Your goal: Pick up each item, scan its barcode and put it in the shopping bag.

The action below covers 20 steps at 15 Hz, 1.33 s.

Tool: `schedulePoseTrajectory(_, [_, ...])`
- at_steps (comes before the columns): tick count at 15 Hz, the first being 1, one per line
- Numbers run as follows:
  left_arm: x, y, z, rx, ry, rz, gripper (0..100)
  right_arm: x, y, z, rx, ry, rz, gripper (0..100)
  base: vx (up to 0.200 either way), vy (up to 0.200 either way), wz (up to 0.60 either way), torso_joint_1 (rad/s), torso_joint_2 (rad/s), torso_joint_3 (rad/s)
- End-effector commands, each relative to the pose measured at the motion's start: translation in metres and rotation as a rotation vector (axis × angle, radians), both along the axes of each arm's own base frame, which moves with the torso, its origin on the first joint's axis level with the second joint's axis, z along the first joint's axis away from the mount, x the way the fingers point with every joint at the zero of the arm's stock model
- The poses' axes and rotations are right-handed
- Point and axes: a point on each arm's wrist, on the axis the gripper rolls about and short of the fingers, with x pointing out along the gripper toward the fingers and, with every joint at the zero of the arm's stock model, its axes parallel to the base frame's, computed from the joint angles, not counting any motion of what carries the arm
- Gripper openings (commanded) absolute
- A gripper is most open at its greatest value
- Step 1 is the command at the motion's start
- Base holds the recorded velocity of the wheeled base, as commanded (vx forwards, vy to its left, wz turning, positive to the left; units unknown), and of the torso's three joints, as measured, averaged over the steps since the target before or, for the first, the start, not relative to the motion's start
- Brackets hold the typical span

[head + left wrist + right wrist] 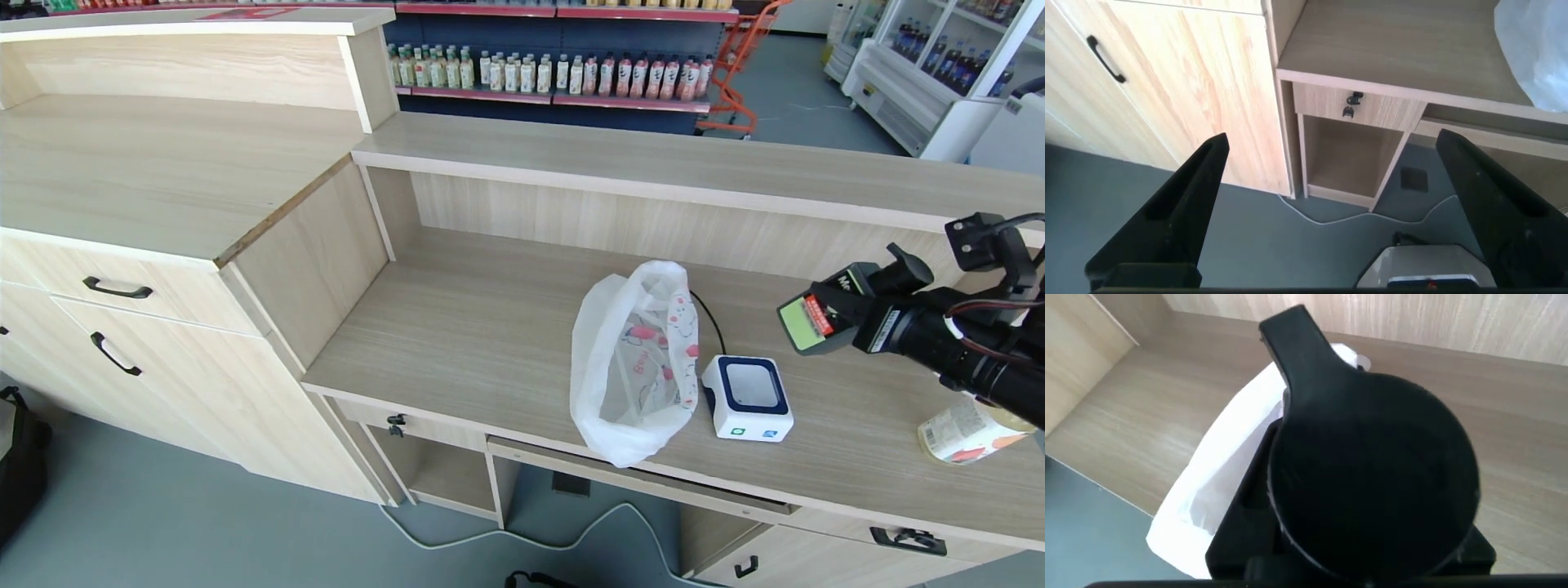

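Item: dark container [819,321], pinched in my right pincer [845,317] above the worktop's [490,343] right end; left pincer [1331,216] spread. I should put it in the shopping bag, front edge, beside the scanner.

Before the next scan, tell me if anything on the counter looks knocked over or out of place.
One thing: a labelled container seems to lie on its side at the right end of the counter, partly hidden under the right arm. The bag and scanner sit side by side, nothing spilled.
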Motion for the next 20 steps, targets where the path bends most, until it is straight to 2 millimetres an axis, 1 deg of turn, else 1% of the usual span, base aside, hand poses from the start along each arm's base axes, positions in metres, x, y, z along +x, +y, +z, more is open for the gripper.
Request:
schedulePoseTrajectory(1, [0.000,0.000,0.000,0.000,0.000,0.000,100,0.013,0.018,-0.003,-0.006,0.007,0.066,0,0.000,0.200,0.00,-0.012,0.00,0.002])
schedulePoseTrajectory(3, [0.000,0.000,0.000,0.000,0.000,0.000,100,0.037,0.035,-0.009,-0.018,0.015,0.109,0,0.000,0.200,0.00,0.005,0.00,0.002])
schedulePoseTrajectory(4, [0.000,0.000,0.000,0.000,0.000,-0.002,100,0.052,0.041,-0.014,-0.035,0.019,0.119,0,0.000,0.000,0.00,0.000,0.00,0.000])
schedulePoseTrajectory(6, [0.000,0.000,0.000,0.000,0.000,-0.002,100,0.075,0.048,-0.035,-0.085,0.053,0.135,0,0.000,0.000,0.00,0.000,0.00,0.000])
schedulePoseTrajectory(7, [0.000,0.000,0.000,0.000,0.000,-0.002,100,0.079,0.049,-0.039,-0.095,0.056,0.136,0,0.000,0.000,0.00,0.000,0.00,0.000])
schedulePoseTrajectory(8, [0.000,0.000,0.000,0.000,0.000,-0.002,100,0.090,0.052,-0.052,-0.109,0.080,0.141,0,0.000,0.000,0.00,0.000,0.00,0.000])
schedulePoseTrajectory(11, [0.000,0.000,0.000,0.000,0.000,-0.002,100,0.101,0.060,-0.072,-0.116,0.118,0.160,0,0.000,0.000,0.00,0.000,0.00,0.000])
schedulePoseTrajectory(14, [0.000,0.000,0.000,0.002,0.000,-0.002,100,0.111,0.071,-0.081,-0.118,0.126,0.185,0,0.000,0.000,0.00,0.000,0.00,0.000])
schedulePoseTrajectory(17, [0.000,0.000,0.000,-0.003,-0.002,-0.001,100,0.115,0.079,-0.093,-0.130,0.148,0.207,0,0.000,0.000,0.00,0.000,0.00,0.000])
schedulePoseTrajectory(20, [0.000,0.000,0.000,-0.020,0.000,-0.001,100,0.120,0.084,-0.096,-0.139,0.144,0.215,0,0.000,0.000,0.00,0.000,0.00,0.000])
